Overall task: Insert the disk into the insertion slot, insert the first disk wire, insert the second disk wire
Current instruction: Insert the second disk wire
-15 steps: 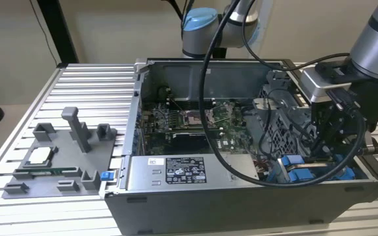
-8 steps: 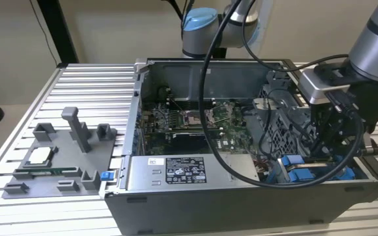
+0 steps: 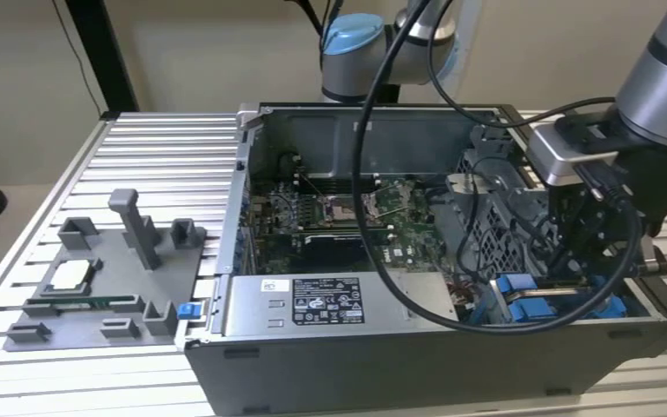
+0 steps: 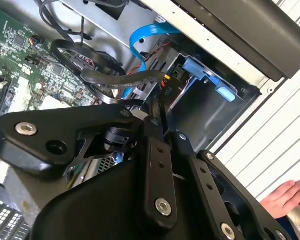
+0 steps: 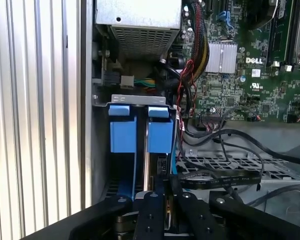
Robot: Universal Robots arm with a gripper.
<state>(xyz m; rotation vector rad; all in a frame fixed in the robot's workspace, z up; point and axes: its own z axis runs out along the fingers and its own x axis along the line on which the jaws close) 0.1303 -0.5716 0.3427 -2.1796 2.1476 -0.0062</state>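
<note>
My gripper (image 4: pixel 155 102) reaches down into the open computer case (image 3: pixel 310 365) at its corner on the exterior view's right. Its fingers are pressed together on the end of a black flat wire (image 5: pixel 220 177), just above the insertion slot (image 5: pixel 102 150). The disk sits in that slot on edge. Its blue frame tabs (image 5: pixel 160 132) stand up, and a thin silver edge (image 5: pixel 146 160) shows between them. In the second wrist view the black flat wire (image 4: pixel 115 77) runs to the fingertips beside a connector with red and yellow leads (image 4: pixel 166 82). The gripper (image 5: pixel 165 187) hangs close over the disk's rear end.
A silver box with a white sticker (image 3: pixel 310 304) lies along the case front. The green motherboard (image 3: pixel 346 217) fills the middle. A blue ribbon cable (image 4: pixel 140 37) loops nearby. A grey fixture tray (image 3: pixel 102 278) lies at the exterior view's left. A person's hand (image 4: pixel 282 197) rests outside the case.
</note>
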